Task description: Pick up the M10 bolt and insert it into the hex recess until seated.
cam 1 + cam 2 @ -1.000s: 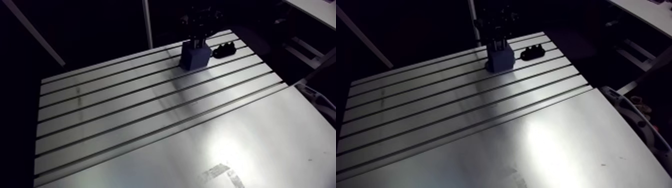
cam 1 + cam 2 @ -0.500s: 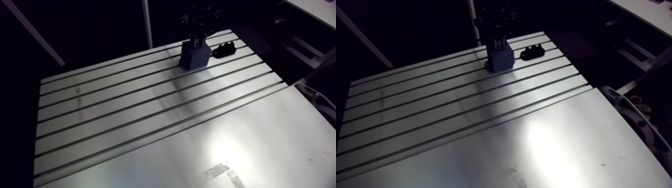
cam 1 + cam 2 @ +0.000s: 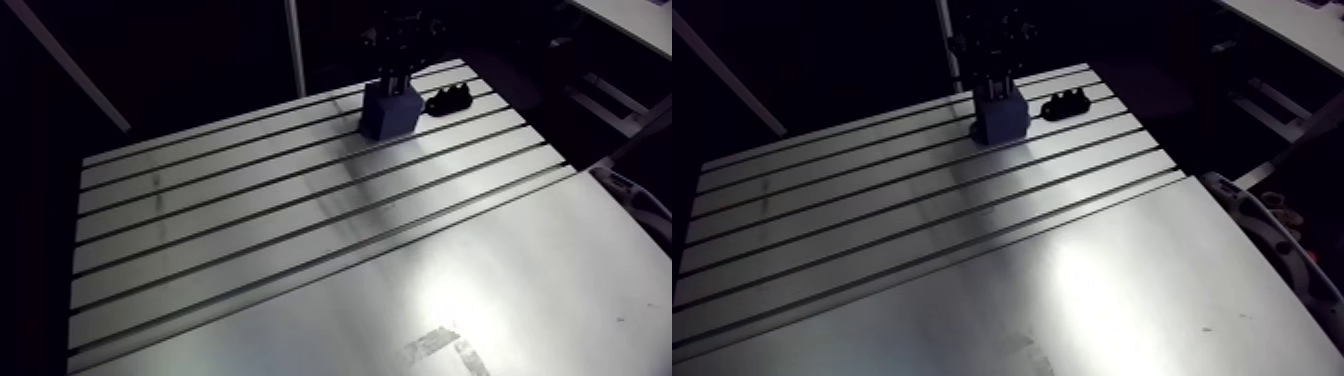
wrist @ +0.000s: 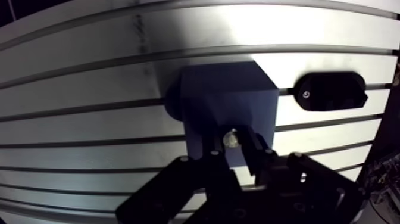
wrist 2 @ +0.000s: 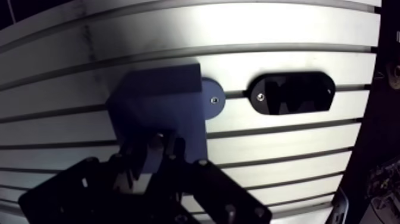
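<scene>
A dark blue block [image 4: 220,101] stands on the slotted table [image 3: 300,220] at its far side. In the arm view my gripper [image 3: 398,72] hangs straight down over the top of the block [image 3: 390,112]. In the wrist view my gripper [image 4: 233,143] sits over the block's near part. Its two dark fingers stand close together with the small metallic end of the M10 bolt [image 4: 230,138] pinched between them. The hex recess is hidden under the fingers and the bolt.
A black oblong holder [image 4: 330,90] lies on the table just beside the block, also seen in the arm view as the black holder [image 3: 448,99]. A round blue foot with a screw [image 5: 213,100] sticks out from the block's side. Slots run across the table.
</scene>
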`<act>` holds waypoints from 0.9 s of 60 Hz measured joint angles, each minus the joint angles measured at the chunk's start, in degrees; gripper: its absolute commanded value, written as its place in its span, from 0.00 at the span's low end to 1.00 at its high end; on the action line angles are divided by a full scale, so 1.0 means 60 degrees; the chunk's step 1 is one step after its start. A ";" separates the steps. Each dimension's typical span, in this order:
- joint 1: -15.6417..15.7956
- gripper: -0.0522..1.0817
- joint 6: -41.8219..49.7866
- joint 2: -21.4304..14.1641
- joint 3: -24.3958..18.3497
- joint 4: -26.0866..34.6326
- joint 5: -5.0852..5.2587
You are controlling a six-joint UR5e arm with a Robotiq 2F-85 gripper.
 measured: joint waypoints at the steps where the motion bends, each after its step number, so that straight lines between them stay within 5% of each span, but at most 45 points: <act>1: 0.0000 0.64 0.0000 0.0000 0.0000 0.0000 0.0000; 54: -0.0003 0.69 -0.0013 0.0000 -0.0013 0.0000 -0.0012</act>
